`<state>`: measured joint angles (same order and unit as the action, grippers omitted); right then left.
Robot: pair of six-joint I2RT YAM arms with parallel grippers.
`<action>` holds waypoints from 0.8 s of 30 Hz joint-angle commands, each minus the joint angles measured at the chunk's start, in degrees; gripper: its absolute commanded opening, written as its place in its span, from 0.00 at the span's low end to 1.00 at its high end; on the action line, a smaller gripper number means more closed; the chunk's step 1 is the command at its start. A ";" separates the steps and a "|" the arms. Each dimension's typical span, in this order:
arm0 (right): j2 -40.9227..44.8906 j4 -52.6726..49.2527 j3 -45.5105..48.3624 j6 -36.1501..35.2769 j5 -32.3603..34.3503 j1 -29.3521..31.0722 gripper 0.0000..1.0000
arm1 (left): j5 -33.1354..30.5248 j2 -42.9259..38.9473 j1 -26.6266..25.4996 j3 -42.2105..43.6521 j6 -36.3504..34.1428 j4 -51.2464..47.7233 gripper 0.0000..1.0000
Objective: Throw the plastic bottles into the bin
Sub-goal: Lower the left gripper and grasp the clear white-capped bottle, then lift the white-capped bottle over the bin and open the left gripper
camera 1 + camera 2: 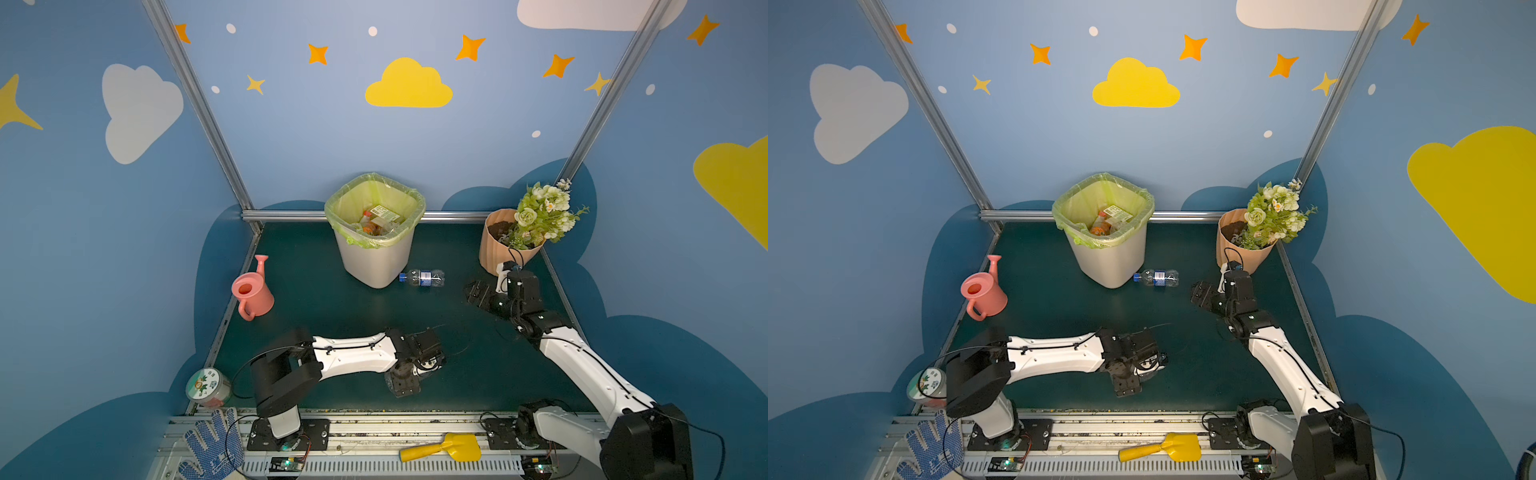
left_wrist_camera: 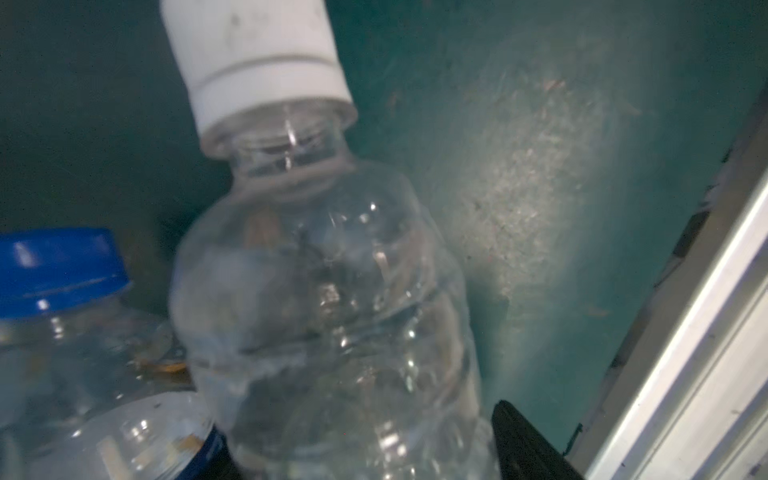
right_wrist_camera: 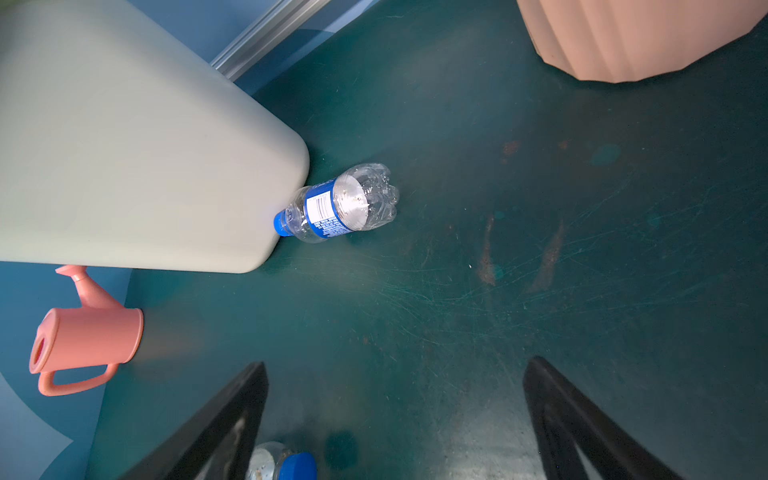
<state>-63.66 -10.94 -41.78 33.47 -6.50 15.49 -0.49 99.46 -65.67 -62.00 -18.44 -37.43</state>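
The plastic bottles (image 1: 371,226) that show in both top views lie both on the table and inside the bin (image 1: 374,266), a heap we cannot count. The one bin stands at the far middle of the green table (image 1: 332,332). One blue-labelled bottle (image 1: 423,277) lies on its side at the bin's right foot, cap toward the bin. To its right hangs the right gripper (image 1: 471,293), near it but apart, with one ribbed flowerpot (image 1: 496,249) of flowers (image 1: 544,212) just beyond at the far right. One pink watering can (image 1: 252,294) stands at the left, well apart. The left gripper (image 1: 402,388) points down at the near middle and hides what lies under it. Past the near edge we count one jar (image 1: 208,386), one glove (image 1: 212,451) and one yellow scoop (image 1: 449,449).

In the left wrist view we count two bottles. A clear white-capped bottle (image 2: 328,316) lies by the one finger (image 2: 528,444) that shows, and a blue-capped bottle (image 2: 66,340) lies just beside it. We cannot tell whether the left gripper pinches the white-capped one.

In the right wrist view the fingers (image 3: 232,415) stand spread wide and pinch nothing. Only bare table lies between them and the blue-labelled bottle, whose cap is at the bin's base. A part-seen bottle (image 3: 297,465) with a blue cap shows close to one finger.
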 commanded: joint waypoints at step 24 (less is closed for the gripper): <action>2.64 -0.96 1.09 0.10 0.22 -1.25 0.94 | 3.21 -20.89 6.06 7.58 9.35 15.76 0.45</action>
<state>-62.46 -11.38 -41.17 33.56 -6.50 14.57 3.60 85.03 -60.62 -54.46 -11.86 -26.50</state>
